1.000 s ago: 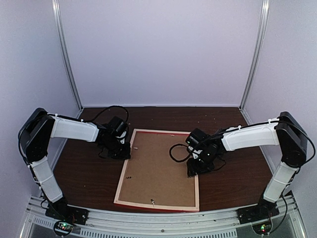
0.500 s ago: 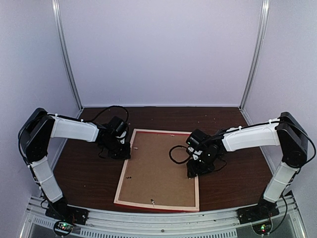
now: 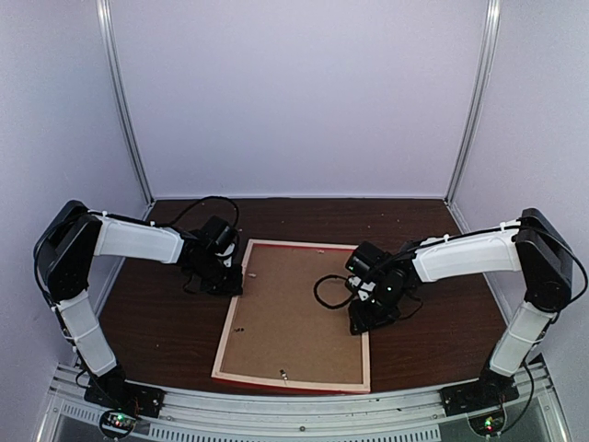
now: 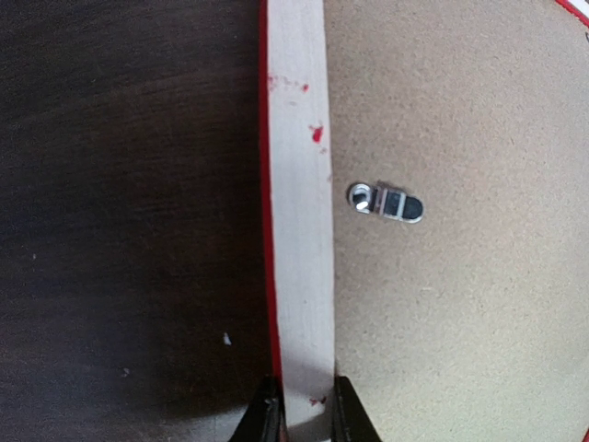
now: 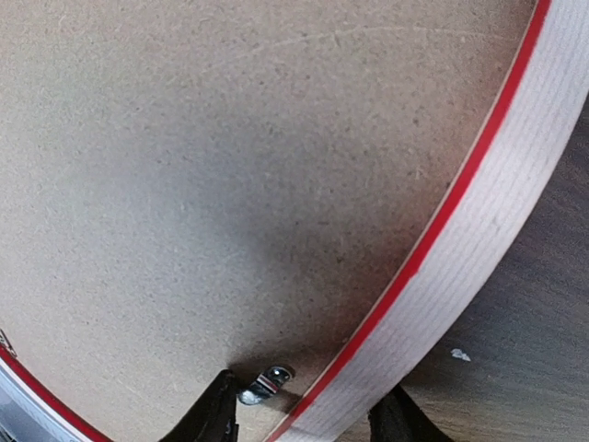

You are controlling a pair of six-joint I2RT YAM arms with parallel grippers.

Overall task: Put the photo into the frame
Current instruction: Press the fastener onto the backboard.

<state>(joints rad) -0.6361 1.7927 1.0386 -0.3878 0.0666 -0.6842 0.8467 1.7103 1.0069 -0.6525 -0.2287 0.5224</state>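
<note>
The frame [image 3: 290,379] lies face down on the table, pale wood rails up with red edges, and a brown backing board [image 3: 294,313] fills it. The photo is hidden. My left gripper [image 3: 235,281] is at the left rail; in the left wrist view its jaws [image 4: 306,419] are closed across the pale rail [image 4: 299,230]. My right gripper [image 3: 359,324] is at the right rail; in the right wrist view it [image 5: 308,419] is open, straddling the rail [image 5: 479,249] and a small metal clip [image 5: 265,384], with one finger against the clip.
Another metal clip [image 4: 386,203] lies on the backing board near the left rail, and one [image 3: 282,374] sits by the near rail. Dark wooden table [image 3: 156,322] surrounds the frame. White walls enclose the back and sides.
The right gripper has shifted slightly along the right rail toward the near edge. The left arm and the frame have not moved.
</note>
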